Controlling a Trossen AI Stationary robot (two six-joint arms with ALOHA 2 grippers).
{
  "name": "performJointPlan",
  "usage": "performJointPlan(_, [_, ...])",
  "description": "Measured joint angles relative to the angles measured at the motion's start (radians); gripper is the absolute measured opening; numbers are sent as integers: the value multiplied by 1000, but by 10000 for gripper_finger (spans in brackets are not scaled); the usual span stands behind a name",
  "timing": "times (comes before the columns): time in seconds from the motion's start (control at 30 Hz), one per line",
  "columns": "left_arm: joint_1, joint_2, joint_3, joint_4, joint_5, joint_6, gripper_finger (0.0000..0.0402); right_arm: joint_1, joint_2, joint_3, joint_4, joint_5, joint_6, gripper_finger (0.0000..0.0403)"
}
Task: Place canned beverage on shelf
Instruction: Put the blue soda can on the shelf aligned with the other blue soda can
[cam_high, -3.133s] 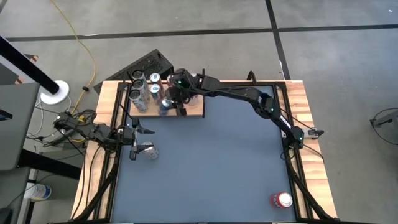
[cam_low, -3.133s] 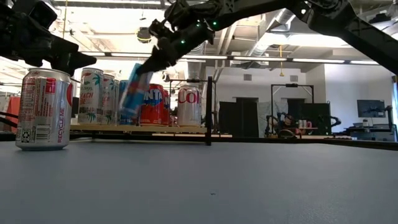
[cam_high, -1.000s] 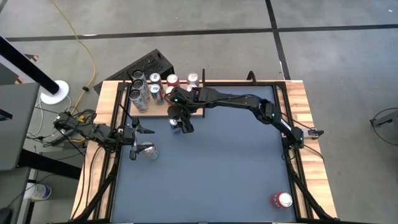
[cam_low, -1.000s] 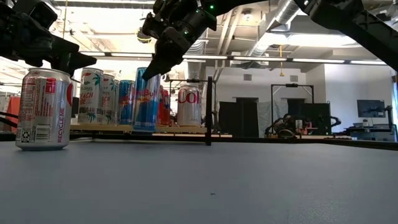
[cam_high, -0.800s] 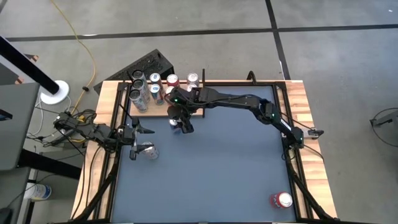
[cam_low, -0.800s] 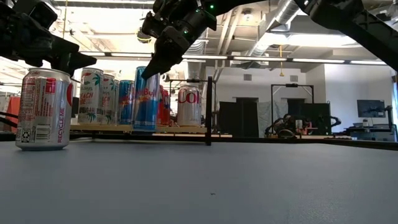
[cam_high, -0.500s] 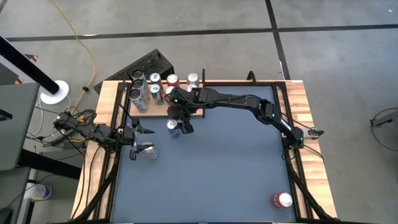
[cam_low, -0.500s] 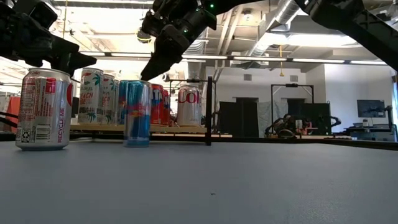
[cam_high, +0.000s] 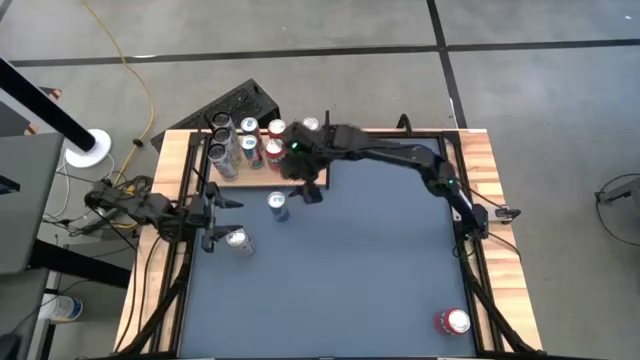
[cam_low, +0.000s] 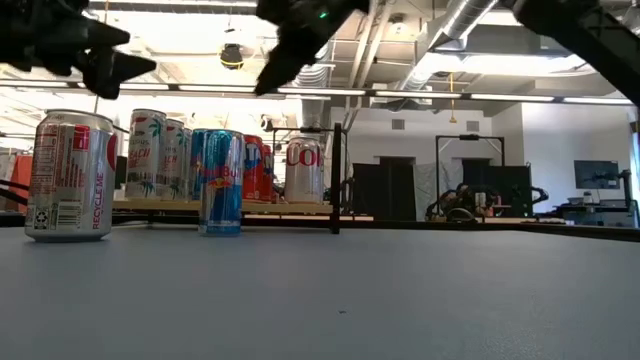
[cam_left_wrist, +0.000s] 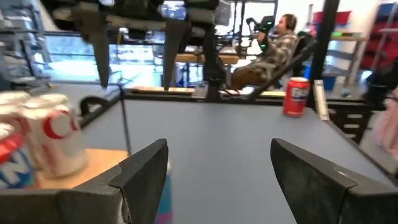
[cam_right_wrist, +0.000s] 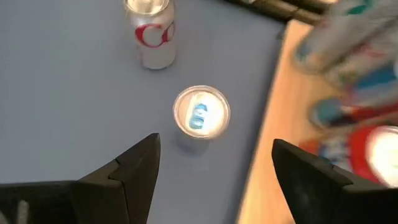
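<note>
A blue-and-silver can (cam_high: 278, 204) stands upright on its base on the blue table, just in front of the wooden shelf (cam_high: 250, 176) at the far left; it also shows in the low view (cam_low: 221, 182) and from above in the right wrist view (cam_right_wrist: 200, 112). My right gripper (cam_high: 308, 188) is open and empty, raised above the shelf's front edge, up and to the right of that can. My left gripper (cam_high: 222, 216) is open and empty, above a silver-and-red can (cam_high: 236, 240) that stands on the table. Several cans (cam_high: 248, 140) stand on the shelf.
A red can (cam_high: 452, 321) stands near the table's near right corner. Wooden strips (cam_high: 500, 200) edge the table. The shelf's black post (cam_low: 336, 175) rises at its right end. A seated person (cam_left_wrist: 273, 50) shows in the room beyond the table.
My right gripper has let go of the blue can, risen and drawn back toward the far edge over the shelf. The can has come down upright onto the table in front of the shelf. My left gripper has risen a little above the silver can.
</note>
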Motion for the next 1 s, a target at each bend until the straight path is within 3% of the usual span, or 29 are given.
performJointPlan(0.17, [97,132,59,31,19,23,270,-39,-103,0,-146,-2,11,297])
performJointPlan(0.43, [329,535,229,80,175,54,270,-99,-167,0,-387,-7,95,297])
performJointPlan(0.57, [437,668,309,59,341,128,270,-120,-167,0,-487,-7,96,297])
performJointPlan(0.7, [552,726,325,70,496,131,270,-146,-174,-30,-539,-8,96,292])
performJointPlan(0.87, [670,763,322,89,605,96,274,-186,-284,-202,-501,-21,94,290])
performJointPlan(1.0, [706,803,322,94,643,98,291,-212,-461,-481,-289,-33,129,290])
